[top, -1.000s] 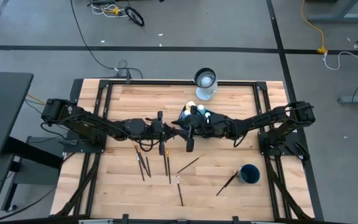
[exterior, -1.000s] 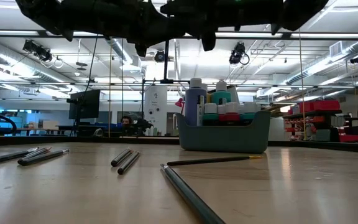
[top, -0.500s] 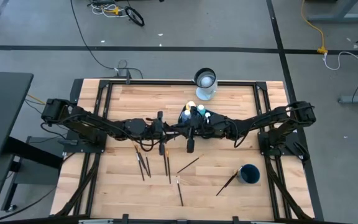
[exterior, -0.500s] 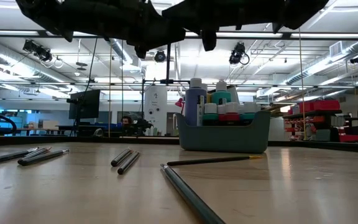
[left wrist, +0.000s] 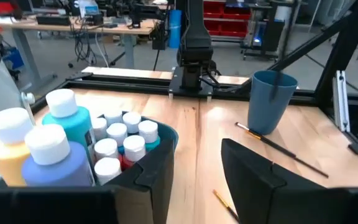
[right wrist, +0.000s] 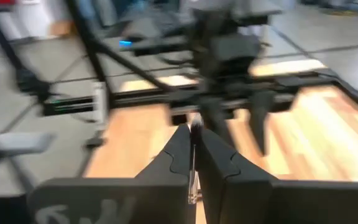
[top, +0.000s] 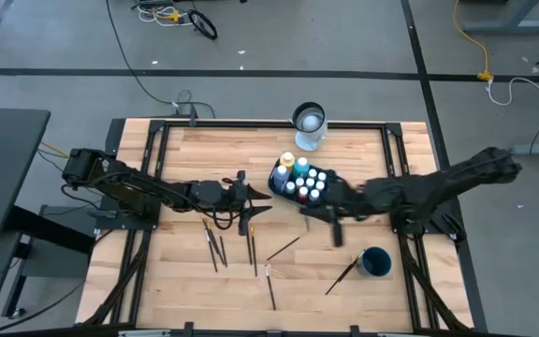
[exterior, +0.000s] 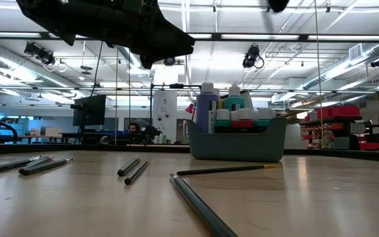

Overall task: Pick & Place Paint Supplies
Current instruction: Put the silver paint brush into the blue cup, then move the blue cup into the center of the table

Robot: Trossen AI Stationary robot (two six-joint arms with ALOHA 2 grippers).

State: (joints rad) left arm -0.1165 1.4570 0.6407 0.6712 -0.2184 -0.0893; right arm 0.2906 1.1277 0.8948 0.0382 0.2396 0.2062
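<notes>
Right gripper (right wrist: 192, 163) pinches thin dark-handled brush (right wrist: 194, 155), raised mid-table toward right edge moving away from dark caddy (top: 279, 183) of capped bottles (top: 309, 182); left gripper (top: 262, 200) fingers apart, just released.

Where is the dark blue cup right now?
In the high view the dark blue cup stands on the table's right side near the front, right of the scattered brushes, with one brush lying against its left.
</notes>
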